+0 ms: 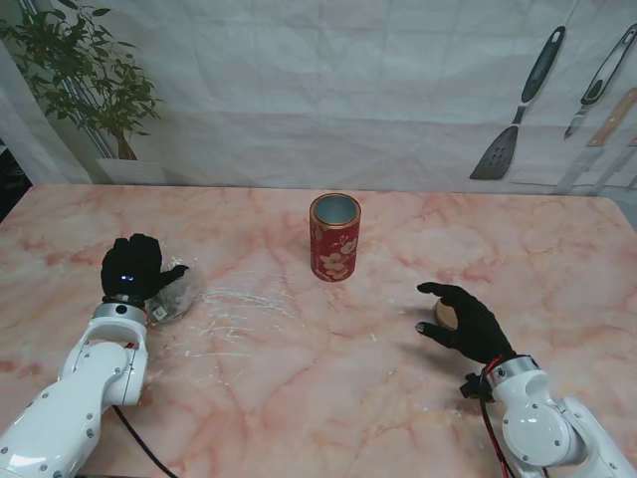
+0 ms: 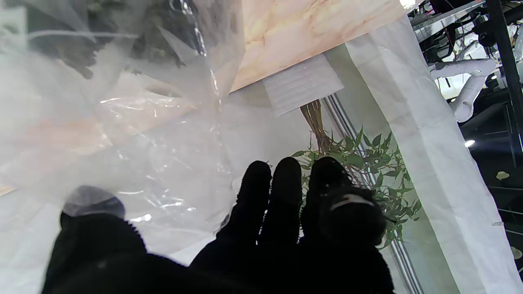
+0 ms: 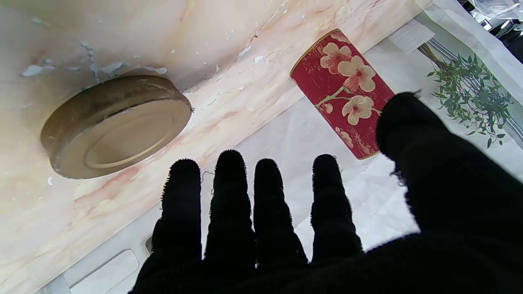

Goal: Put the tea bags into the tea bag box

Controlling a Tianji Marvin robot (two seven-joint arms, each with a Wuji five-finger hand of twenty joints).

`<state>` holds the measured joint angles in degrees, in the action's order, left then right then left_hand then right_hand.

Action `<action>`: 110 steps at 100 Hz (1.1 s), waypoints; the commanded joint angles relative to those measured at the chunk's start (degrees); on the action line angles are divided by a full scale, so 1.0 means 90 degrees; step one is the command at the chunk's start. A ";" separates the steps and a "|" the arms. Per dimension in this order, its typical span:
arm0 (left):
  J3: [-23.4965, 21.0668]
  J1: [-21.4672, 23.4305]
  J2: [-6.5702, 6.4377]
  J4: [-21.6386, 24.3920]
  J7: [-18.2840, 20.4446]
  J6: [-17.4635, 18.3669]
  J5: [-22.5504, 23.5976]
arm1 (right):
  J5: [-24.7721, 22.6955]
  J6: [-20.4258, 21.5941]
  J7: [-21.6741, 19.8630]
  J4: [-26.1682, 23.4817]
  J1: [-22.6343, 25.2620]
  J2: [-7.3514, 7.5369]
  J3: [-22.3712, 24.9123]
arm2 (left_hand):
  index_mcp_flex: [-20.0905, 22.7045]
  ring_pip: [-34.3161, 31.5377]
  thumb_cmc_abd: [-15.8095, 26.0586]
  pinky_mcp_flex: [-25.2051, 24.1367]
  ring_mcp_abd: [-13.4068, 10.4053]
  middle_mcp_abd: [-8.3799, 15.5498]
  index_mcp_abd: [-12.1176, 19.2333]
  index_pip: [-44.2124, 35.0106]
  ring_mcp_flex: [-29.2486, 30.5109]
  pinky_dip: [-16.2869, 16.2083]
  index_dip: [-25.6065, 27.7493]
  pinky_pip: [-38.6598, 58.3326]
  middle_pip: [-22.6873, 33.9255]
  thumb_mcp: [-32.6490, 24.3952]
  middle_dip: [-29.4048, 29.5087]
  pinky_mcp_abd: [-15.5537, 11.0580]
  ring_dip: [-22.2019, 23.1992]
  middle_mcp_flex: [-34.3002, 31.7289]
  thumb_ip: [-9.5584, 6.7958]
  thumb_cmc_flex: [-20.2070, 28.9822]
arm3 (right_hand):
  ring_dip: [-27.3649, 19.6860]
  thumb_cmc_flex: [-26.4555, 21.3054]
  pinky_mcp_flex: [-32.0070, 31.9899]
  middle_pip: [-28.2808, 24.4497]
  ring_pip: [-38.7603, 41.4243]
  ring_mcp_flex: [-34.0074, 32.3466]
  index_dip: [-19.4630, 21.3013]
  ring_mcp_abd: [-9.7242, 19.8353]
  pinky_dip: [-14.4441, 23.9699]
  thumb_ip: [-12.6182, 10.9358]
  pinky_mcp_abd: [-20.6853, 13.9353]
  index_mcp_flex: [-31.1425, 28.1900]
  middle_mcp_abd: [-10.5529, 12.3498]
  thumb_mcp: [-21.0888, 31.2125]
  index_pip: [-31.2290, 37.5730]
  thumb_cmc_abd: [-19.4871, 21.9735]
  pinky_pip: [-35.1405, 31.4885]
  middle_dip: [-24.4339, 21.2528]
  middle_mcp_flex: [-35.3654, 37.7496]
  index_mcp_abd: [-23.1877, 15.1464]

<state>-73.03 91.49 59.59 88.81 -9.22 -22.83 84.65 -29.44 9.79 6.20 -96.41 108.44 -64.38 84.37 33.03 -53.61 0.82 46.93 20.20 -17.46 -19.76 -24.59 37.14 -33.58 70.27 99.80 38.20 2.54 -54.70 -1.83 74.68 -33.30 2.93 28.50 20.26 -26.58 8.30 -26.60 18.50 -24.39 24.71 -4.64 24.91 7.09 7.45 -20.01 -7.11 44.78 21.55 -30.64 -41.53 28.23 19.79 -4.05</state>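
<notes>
The tin (image 1: 335,237) stands upright near the middle of the marble table (image 1: 299,398), its top uncovered and its inside visible from above. It is red with pale flowers; the right wrist view shows the same tin (image 3: 347,92) beyond the fingertips.

The left hand (image 1: 132,268) sits at the left side of the table, against a clear plastic bag (image 1: 175,295) that holds dark tea. The bag lies just to the right of the palm and under the thumb. In the left wrist view the bag (image 2: 122,122) fills most of the frame in front of the left hand (image 2: 261,237), with dark contents near the table surface. The thumb presses against the plastic, but the fingers have not closed on the bag.

The right hand (image 1: 468,321) hovers at the right side of the table, well apart from the tin. Its fingers (image 3: 229,196) are spread and hold nothing. A round lid (image 3: 114,126) lies flat on the table just beside and partly under this hand (image 3: 327,228).
</notes>
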 commanded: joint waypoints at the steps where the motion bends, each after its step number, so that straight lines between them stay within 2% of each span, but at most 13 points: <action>1: 0.0079 -0.0118 -0.0001 -0.0081 0.0038 -0.0061 0.0060 | -0.0019 0.0002 -0.0078 0.0011 0.0029 -0.0015 -0.0026 | 0.0260 -0.0669 0.0231 0.0042 0.0598 -0.0120 -0.0211 -0.0152 0.0329 0.0142 0.0170 0.0922 0.0127 -0.0066 -0.0141 -0.0872 -0.0142 -0.0138 -0.0075 0.0142 | -0.0028 -0.0016 -0.0097 0.0016 -0.0017 0.0117 0.0053 -0.0032 0.0111 -0.0197 -0.0196 0.0001 -0.0050 -0.0133 -0.0081 0.0089 0.0145 0.0021 -0.0154 0.0020; 18: 0.0260 -0.0280 -0.0019 -0.0289 -0.0069 -0.0219 0.0144 | -0.0013 0.0004 -0.0081 0.0025 0.0030 -0.0014 -0.0031 | 0.0415 -0.0480 0.0032 -0.0023 0.0608 -0.0015 -0.0202 -0.0386 0.0491 0.0231 -0.0070 0.0789 0.0169 -0.0061 0.0065 -0.0692 -0.0655 -0.0352 -0.0059 0.0911 | -0.0025 -0.0014 -0.0100 0.0009 -0.0013 0.0125 0.0053 -0.0036 0.0122 -0.0197 -0.0200 0.0028 -0.0057 -0.0129 -0.0100 0.0080 0.0155 0.0026 -0.0166 0.0038; 28: 0.0276 -0.0298 -0.0025 -0.0324 -0.0140 -0.0226 0.0177 | 0.0003 0.0004 -0.0084 0.0031 0.0030 -0.0015 -0.0036 | 0.0516 -0.0258 -0.0041 -0.0136 0.0641 0.0051 -0.0205 -0.0418 0.0505 0.0264 -0.0462 0.0534 0.0105 -0.0061 0.0287 -0.0439 -0.1002 -0.0434 -0.0046 0.1414 | -0.0024 -0.0006 -0.0101 0.0005 -0.0012 0.0132 0.0055 -0.0030 0.0128 -0.0197 -0.0203 0.0030 -0.0049 -0.0128 -0.0105 0.0084 0.0160 0.0028 -0.0174 0.0046; 31: 0.0280 -0.0303 -0.0026 -0.0338 -0.0178 -0.0239 0.0192 | 0.0017 0.0011 -0.0088 0.0035 0.0029 -0.0016 -0.0038 | 0.0518 -0.0186 -0.0060 -0.0152 0.0644 0.0068 0.0030 -0.0483 0.0511 0.0265 -0.0502 0.0489 0.0070 -0.0066 0.0352 -0.0395 -0.1091 -0.0468 -0.0042 0.1561 | -0.0024 -0.0007 -0.0106 0.0004 -0.0011 0.0132 0.0055 -0.0032 0.0129 -0.0197 -0.0204 0.0034 -0.0052 -0.0129 -0.0107 0.0085 0.0163 0.0028 -0.0177 0.0052; 41: 0.0300 -0.0318 -0.0027 -0.0376 -0.0253 -0.0311 0.0227 | 0.0028 0.0022 -0.0088 0.0049 0.0024 -0.0016 -0.0045 | 0.0462 0.0046 -0.0063 -0.0372 0.0666 0.0100 0.0066 -0.0627 0.0444 0.0254 -0.0874 0.0172 -0.0006 -0.0045 0.0585 -0.0047 -0.1439 -0.0461 -0.0030 0.1918 | -0.0022 -0.0005 -0.0105 0.0000 -0.0007 0.0133 0.0056 -0.0024 0.0135 -0.0197 -0.0202 0.0040 -0.0058 -0.0133 -0.0113 0.0084 0.0165 0.0030 -0.0183 0.0066; 43: 0.0300 -0.0316 -0.0028 -0.0375 -0.0251 -0.0324 0.0245 | 0.0027 0.0022 -0.0090 0.0052 0.0023 -0.0015 -0.0046 | 0.0432 0.0133 -0.0055 -0.0463 0.0675 0.0090 -0.0096 -0.0548 0.0353 0.0226 -0.1005 0.0113 -0.0061 -0.0044 0.0634 0.0032 -0.1502 -0.0394 -0.0030 0.1939 | -0.0022 -0.0007 -0.0105 -0.0002 -0.0008 0.0134 0.0056 -0.0026 0.0136 -0.0198 -0.0204 0.0041 -0.0061 -0.0132 -0.0114 0.0085 0.0166 0.0031 -0.0182 0.0068; 52: 0.0304 -0.0311 -0.0038 -0.0372 -0.0235 -0.0378 0.0371 | 0.0036 0.0020 -0.0097 0.0063 0.0020 -0.0015 -0.0051 | 0.0222 0.0635 -0.0068 -0.0816 0.0732 -0.0065 -0.0169 0.0073 -0.0117 0.0048 -0.1635 -0.0185 -0.0522 -0.0054 0.0981 0.0303 -0.1792 0.0010 -0.0035 0.2184 | -0.0021 0.0001 -0.0108 -0.0005 -0.0008 0.0141 0.0057 -0.0030 0.0139 -0.0198 -0.0206 0.0043 -0.0056 -0.0138 -0.0119 0.0104 0.0171 0.0032 -0.0187 0.0076; 60: 0.0328 -0.0327 -0.0036 -0.0416 -0.0409 -0.0399 0.0343 | 0.0064 0.0021 -0.0107 0.0070 0.0021 -0.0016 -0.0056 | 0.0301 0.0855 -0.0090 -0.0850 0.0750 -0.0167 -0.0215 0.0569 -0.0285 -0.0051 -0.2128 -0.0246 -0.0798 -0.0065 0.1285 0.0338 -0.1955 0.0126 -0.0021 0.2559 | -0.0021 -0.0004 -0.0116 -0.0006 -0.0008 0.0144 0.0059 -0.0034 0.0142 -0.0198 -0.0206 0.0034 -0.0057 -0.0148 -0.0120 0.0110 0.0178 0.0032 -0.0191 0.0095; 78: 0.0306 -0.0311 -0.0029 -0.0440 -0.0761 -0.0241 0.0180 | 0.0102 0.0044 -0.0112 0.0099 0.0005 -0.0018 -0.0076 | 0.0561 0.1335 -0.0017 -0.1383 0.0718 -0.0202 0.0112 0.1390 -0.0644 -0.0215 -0.3252 -0.0803 -0.1239 0.0031 0.1961 0.0843 -0.2427 0.0270 0.0189 0.3742 | -0.0018 -0.0009 -0.0117 -0.0017 -0.0005 0.0156 0.0057 -0.0037 0.0152 -0.0202 -0.0207 0.0062 -0.0065 -0.0163 -0.0145 0.0111 0.0186 0.0037 -0.0201 0.0130; 87: 0.0304 -0.0316 -0.0013 -0.0464 -0.0865 -0.0173 0.0019 | 0.0110 0.0068 -0.0097 0.0121 -0.0009 -0.0020 -0.0085 | 0.0407 0.1384 -0.0360 -0.1511 0.0684 -0.0116 0.0465 0.1081 -0.0719 -0.0300 -0.2802 -0.1006 -0.1138 0.0342 0.1968 0.0981 -0.2510 0.0300 0.0704 0.4957 | -0.0014 0.0000 -0.0118 -0.0020 0.0003 0.0150 0.0058 -0.0041 0.0156 -0.0202 -0.0203 0.0070 -0.0054 -0.0171 -0.0153 0.0118 0.0190 0.0038 -0.0208 0.0139; 97: 0.0314 -0.0344 0.0023 -0.0536 -0.1031 -0.0100 -0.0282 | 0.0131 0.0079 -0.0113 0.0131 -0.0015 -0.0019 -0.0087 | 0.0444 0.1366 -0.0925 -0.1644 0.0632 -0.0024 0.0814 0.0646 -0.0707 -0.0284 -0.2542 -0.1178 -0.0966 -0.0534 0.1880 0.1120 -0.2526 0.0251 0.0629 0.5040 | -0.0011 -0.0008 -0.0124 -0.0025 0.0008 0.0152 0.0060 -0.0041 0.0160 -0.0204 -0.0199 0.0076 -0.0069 -0.0172 -0.0160 0.0125 0.0195 0.0040 -0.0211 0.0154; 103: 0.0326 -0.0362 0.0046 -0.0587 -0.1134 -0.0085 -0.0440 | 0.0144 0.0082 -0.0114 0.0135 -0.0016 -0.0020 -0.0087 | 0.0486 0.1316 -0.1063 -0.1608 0.0592 0.0036 0.0941 0.0177 -0.0665 -0.0310 -0.2450 -0.1191 -0.0717 -0.1082 0.1510 0.1114 -0.2538 0.0212 0.0824 0.5050 | -0.0009 -0.0005 -0.0129 -0.0028 0.0013 0.0152 0.0061 -0.0046 0.0162 -0.0205 -0.0197 0.0073 -0.0066 -0.0176 -0.0161 0.0126 0.0198 0.0041 -0.0214 0.0154; 110: 0.0335 -0.0377 0.0068 -0.0640 -0.1247 -0.0053 -0.0584 | 0.0161 0.0086 -0.0103 0.0139 -0.0015 -0.0024 -0.0086 | 0.0562 0.1288 -0.1136 -0.1626 0.0574 0.0097 0.0943 -0.0181 -0.0654 -0.0313 -0.2456 -0.1246 -0.0765 -0.1472 0.0961 0.1135 -0.2556 0.0074 0.0875 0.5051 | -0.0005 -0.0011 -0.0130 -0.0034 0.0019 0.0149 0.0064 -0.0041 0.0165 -0.0205 -0.0204 0.0063 -0.0065 -0.0179 -0.0161 0.0128 0.0200 0.0043 -0.0205 0.0162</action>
<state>-70.12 88.55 59.82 83.48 -20.60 -23.58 79.57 -28.08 10.14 5.93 -95.20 108.20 -64.40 83.70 36.59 -41.92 -8.10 35.69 22.44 -16.92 -11.68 -23.37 29.43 -34.94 47.77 89.83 31.16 -6.35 -41.22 8.52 52.53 -32.24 8.45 67.53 20.26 -26.58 7.93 -26.60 18.50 -24.38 24.72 -4.66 25.47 7.09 7.43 -20.01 -7.25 44.78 20.86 -30.63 -41.20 28.23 19.56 -3.02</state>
